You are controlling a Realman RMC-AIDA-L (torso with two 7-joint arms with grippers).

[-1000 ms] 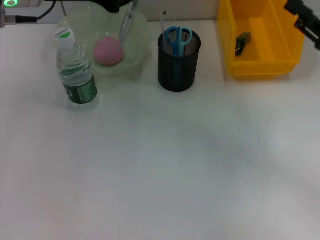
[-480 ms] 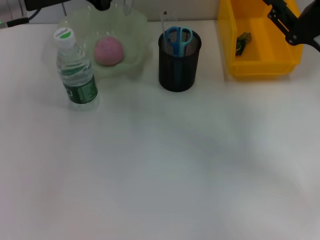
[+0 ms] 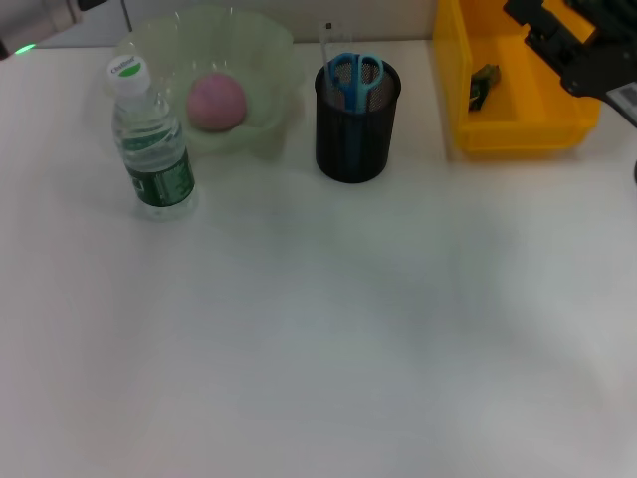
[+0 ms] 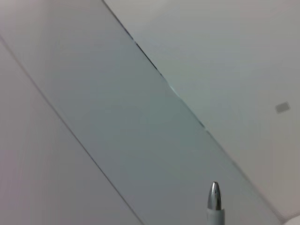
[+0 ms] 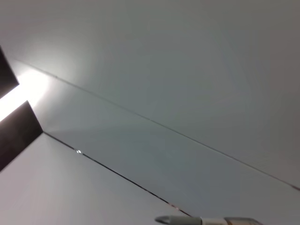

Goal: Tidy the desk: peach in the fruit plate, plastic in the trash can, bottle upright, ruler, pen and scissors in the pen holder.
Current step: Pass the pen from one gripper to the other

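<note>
Surface [image 3: 318, 339]: lay white and wide across the near part of the head view.
Bottle [image 3: 149, 139]: stood upright at the left, white-and-green cap on top, green label around the lower body, just in front of the fruit plate's left edge.
Pen holder [image 3: 355, 124]: black mesh cup, stood upright near the middle, beside the fruit plate and apart from it.
Scissors [image 3: 354, 75]: stood inside the pen holder, blue handles up above the rim.
Slim stick [image 3: 326, 40]: rose from the pen holder at its far left rim, dark at the tip; could not be told whether pen or ruler.
Fruit plate [image 3: 264, 45]: pale green and translucent, sat at the far left behind the bottle.
Peach [image 3: 216, 101]: pink, rested inside the fruit plate.
Trash can [image 3: 518, 134]: yellow bin, sat at the far right, well apart from the pen holder.
Plastic [image 3: 484, 85]: small dark piece, lay on the trash can's floor near its left wall.
Right gripper [image 3: 567, 45]: black, hung over the far right part of the trash can; spread or pressed together could not be told.
Left gripper: outside the head view; its wrist view showed pale panels and a slim silver tip at the bottom.
</note>
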